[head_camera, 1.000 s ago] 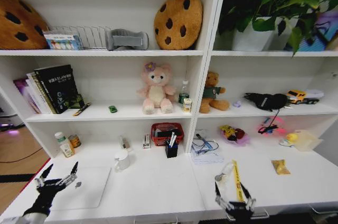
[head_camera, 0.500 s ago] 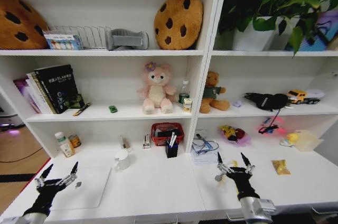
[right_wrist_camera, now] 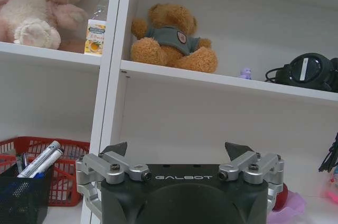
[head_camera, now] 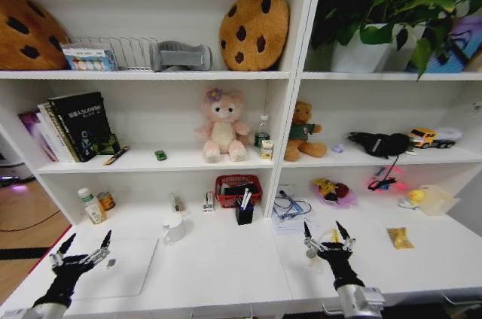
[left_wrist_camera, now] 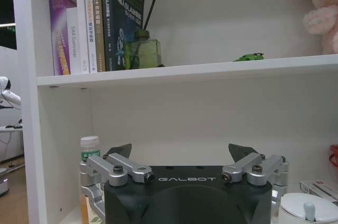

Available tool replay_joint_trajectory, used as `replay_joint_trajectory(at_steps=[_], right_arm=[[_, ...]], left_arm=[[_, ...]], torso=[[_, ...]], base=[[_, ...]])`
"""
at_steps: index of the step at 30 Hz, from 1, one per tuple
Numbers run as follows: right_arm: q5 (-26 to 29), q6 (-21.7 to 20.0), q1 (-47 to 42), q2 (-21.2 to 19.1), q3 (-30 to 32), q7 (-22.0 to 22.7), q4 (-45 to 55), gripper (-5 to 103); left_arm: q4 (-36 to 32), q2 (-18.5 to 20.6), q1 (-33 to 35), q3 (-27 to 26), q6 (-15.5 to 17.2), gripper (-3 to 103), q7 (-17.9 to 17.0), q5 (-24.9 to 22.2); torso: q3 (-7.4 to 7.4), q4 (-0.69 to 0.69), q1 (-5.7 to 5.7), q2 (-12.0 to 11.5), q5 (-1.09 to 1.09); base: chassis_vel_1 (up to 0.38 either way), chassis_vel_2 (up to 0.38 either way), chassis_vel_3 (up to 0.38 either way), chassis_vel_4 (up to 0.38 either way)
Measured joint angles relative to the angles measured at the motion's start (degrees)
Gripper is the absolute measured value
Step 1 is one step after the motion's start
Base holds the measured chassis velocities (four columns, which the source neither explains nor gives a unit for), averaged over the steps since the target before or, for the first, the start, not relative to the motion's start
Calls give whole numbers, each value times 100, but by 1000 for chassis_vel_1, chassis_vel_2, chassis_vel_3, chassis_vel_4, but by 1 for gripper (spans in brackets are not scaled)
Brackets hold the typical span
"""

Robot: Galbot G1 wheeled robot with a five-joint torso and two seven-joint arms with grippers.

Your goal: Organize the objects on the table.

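- right gripper (head_camera: pixel 326 229) over the worktop (head_camera: pixel 226 266), jaws spread, nothing held
- left gripper (head_camera: pixel 84 247) parked beside laptop (head_camera: pixel 124 266), jaws spread, probably idle

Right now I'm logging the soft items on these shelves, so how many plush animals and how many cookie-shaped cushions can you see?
Plush animals: 2, the pink plush and the brown teddy bear, both on the middle shelf.
Cookie-shaped cushions: 2, the centre cushion and the left-edge cushion, both on the top shelf.
Total: 4
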Motion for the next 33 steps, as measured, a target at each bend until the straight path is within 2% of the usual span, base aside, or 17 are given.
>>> replay_joint_trajectory(at_steps=[23, 33], right_arm=[[64, 92, 2, -24, 27, 17, -64, 100], [50, 142, -22, 28, 40, 27, -72, 100]], left_arm=[[0, 0, 0, 0, 0, 100, 0, 0], [0, 0, 0, 0, 0, 100, 0, 0]], torso=[[0, 0, 0, 0, 0], [0, 0, 0, 0, 0]], base=[[-34, -31, 32, 36], [-131, -136, 123, 131]])
